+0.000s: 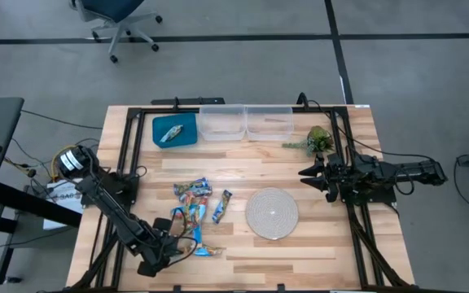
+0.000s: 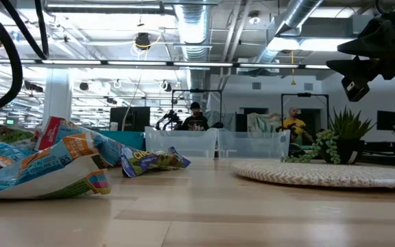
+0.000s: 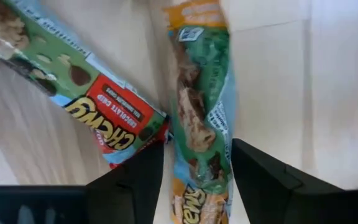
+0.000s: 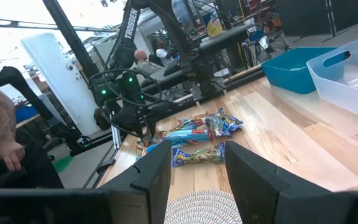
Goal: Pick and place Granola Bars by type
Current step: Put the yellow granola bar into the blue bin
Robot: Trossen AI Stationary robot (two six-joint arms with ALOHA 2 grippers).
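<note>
Pale wooden planks make up the table top point(image 1: 243, 244), which stands on a grey floor with an office chair point(image 1: 120, 20) beyond its far edge. Along that far edge sit a blue bin point(image 1: 175, 131) holding one wrapped bar, then two clear plastic bins point(image 1: 245, 122), then a green plant sprig point(image 1: 317, 141). A round woven mat point(image 1: 271, 213) lies right of centre. The Granola Bars point(image 1: 195, 213) are scattered left of the mat, their long axes at mixed angles; one blue-wrapped bar point(image 1: 222, 206) lies apart, nearest the mat, slanting toward the far right. The left gripper point(image 1: 187, 247) is low over the near end of the scatter, fingers spread to either side of a green-and-blue bar point(image 3: 201, 124) whose long axis runs straight out ahead of the fingers; the fingers are not pressed on it. Just beside it a red-labelled chewy bar point(image 3: 98, 102) lies at a slant, one end close to the green bar. The right gripper point(image 1: 309, 173) hangs above the table's right side near the sprig, fingers spread and holding nothing. People show in the room behind the table
</note>
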